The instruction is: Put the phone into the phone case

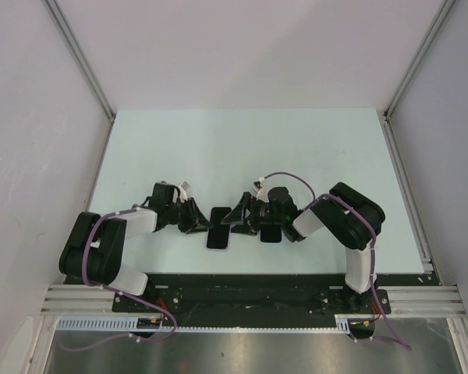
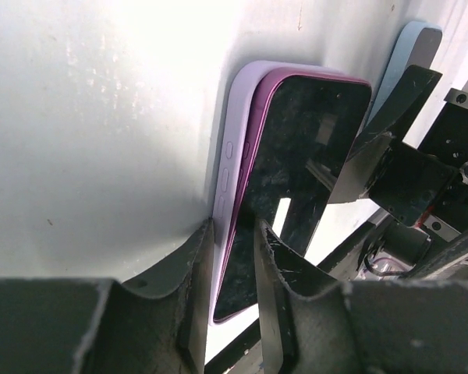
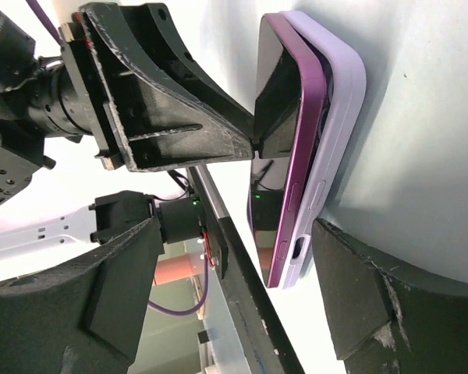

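The purple phone [image 1: 218, 232] lies screen up on the lilac case [image 1: 217, 247] at the table's front middle. In the left wrist view the phone [image 2: 296, 156] sits tilted on the case [image 2: 235, 132], its side edge standing proud of the case wall. My left gripper [image 2: 232, 238] is closed on the left edge of the phone and case together. In the right wrist view the phone [image 3: 285, 156] and case [image 3: 339, 109] show the same gap. My right gripper [image 3: 242, 234] is wide open around the phone's corner, one finger [image 3: 359, 296] on the table beside the case.
A second dark slab with a pale blue edge [image 2: 413, 47] lies just right of the phone, under the right gripper [image 1: 238, 214]. The left gripper [image 1: 201, 222] and right gripper face each other closely. The black base rail [image 1: 249, 282] runs along the near edge.
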